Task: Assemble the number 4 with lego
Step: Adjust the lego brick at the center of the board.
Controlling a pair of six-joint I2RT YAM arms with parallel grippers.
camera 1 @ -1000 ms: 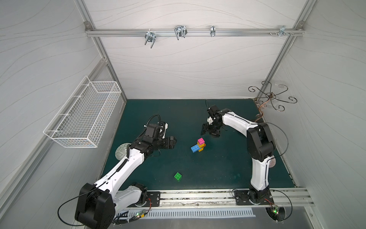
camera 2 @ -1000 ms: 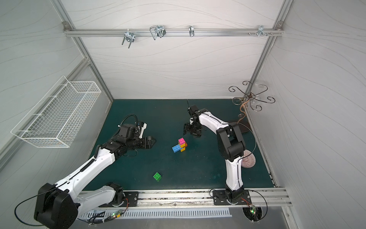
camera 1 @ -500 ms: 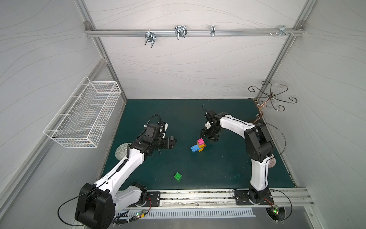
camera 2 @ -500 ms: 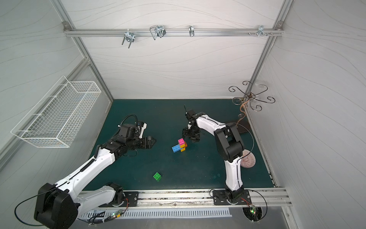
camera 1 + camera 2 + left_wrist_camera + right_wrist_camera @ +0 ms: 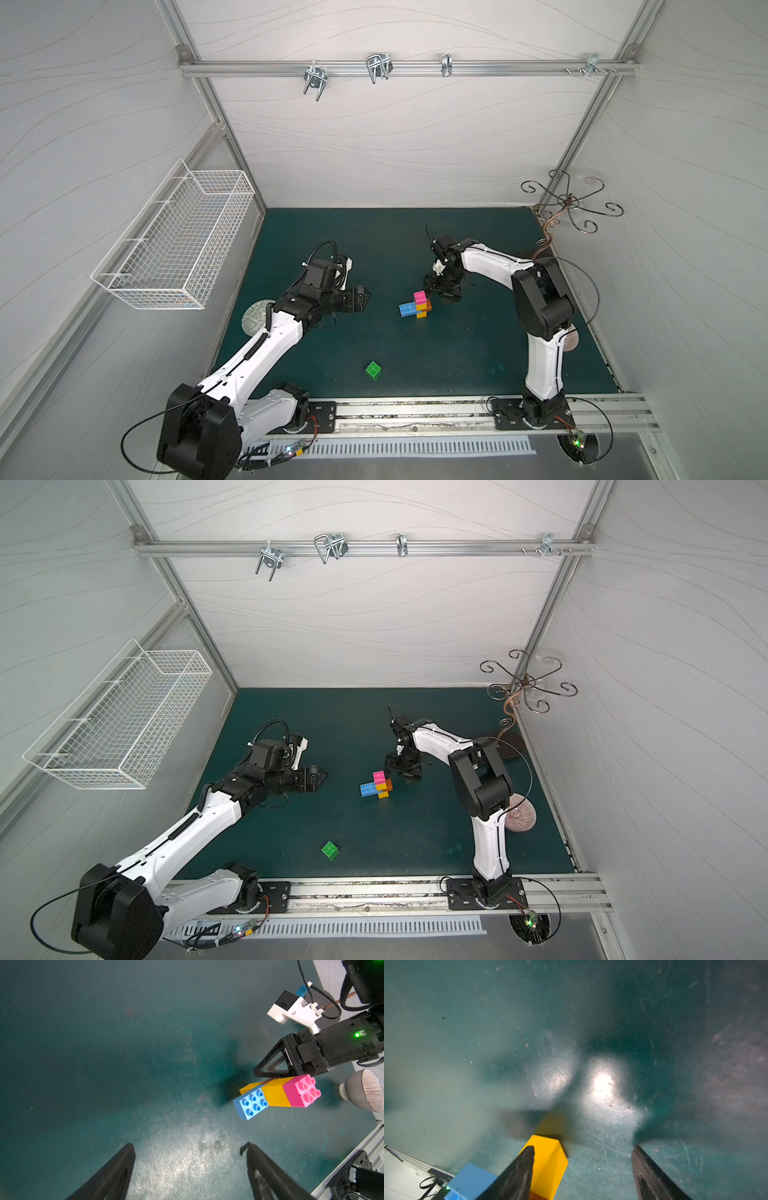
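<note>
Although the unfinished number 4 (image 5: 417, 305) stands in the middle of the mat (image 5: 332, 245), pink on top and blue bar (image 5: 406, 310) pointing to 9 o'clock, the square green brick (image 5: 373, 369) lies loose, well apart at its 7 o'clock. The right gripper (image 5: 583, 1147) hangs just beside the figure at 1 o'clock, fingers apart and clamping nothing. The left gripper (image 5: 187, 1145), at 9 o'clock and likewise spread and empty, looks nearer the green brick, and the wire basket (image 5: 174, 249) shows no contents I can make out.

I'm seeing the number 4 (image 5: 417, 306) half-built mid-mat: pink brick (image 5: 420, 296) atop yellow brick (image 5: 421, 314), blue bar (image 5: 407, 309) poking out at 9 o'clock, orange brick (image 5: 428, 306) probably at 3. The green brick (image 5: 373, 369) sits loose at its 7 o'clock.
</note>
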